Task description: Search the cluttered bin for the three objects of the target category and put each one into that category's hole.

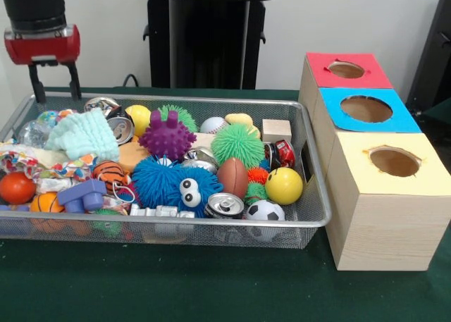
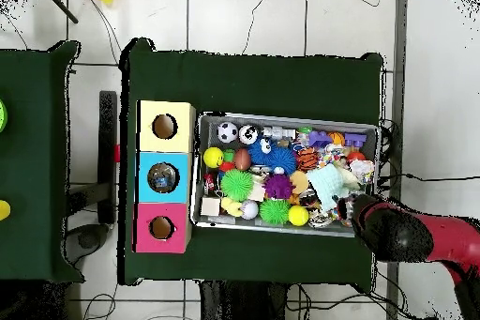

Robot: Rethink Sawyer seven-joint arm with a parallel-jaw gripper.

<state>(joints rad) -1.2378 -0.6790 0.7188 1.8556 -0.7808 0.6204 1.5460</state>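
Overhead, gripper (image 1: 53, 82) (jaws parted) hangs above bin (image 1: 313, 195) corner.

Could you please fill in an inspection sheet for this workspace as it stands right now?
Surface: green table cloth, bare in front of the bin.
Job's things: wire mesh bin packed full; beside it three wooden boxes with holes, topped red, blue and yellow. Overhead, something sits in the blue hole.
Clutter: blue furry toy with eyes, purple spiky ball, green spiky ball, yellow ball, soccer ball, small football, drink can, wooden cube, pale knitted cloth.
Grippers: gripper open, above the bin's far corner, holding nothing.
Cables: cables on the floor round the table.
Surroundings: tiled floor, second green table.
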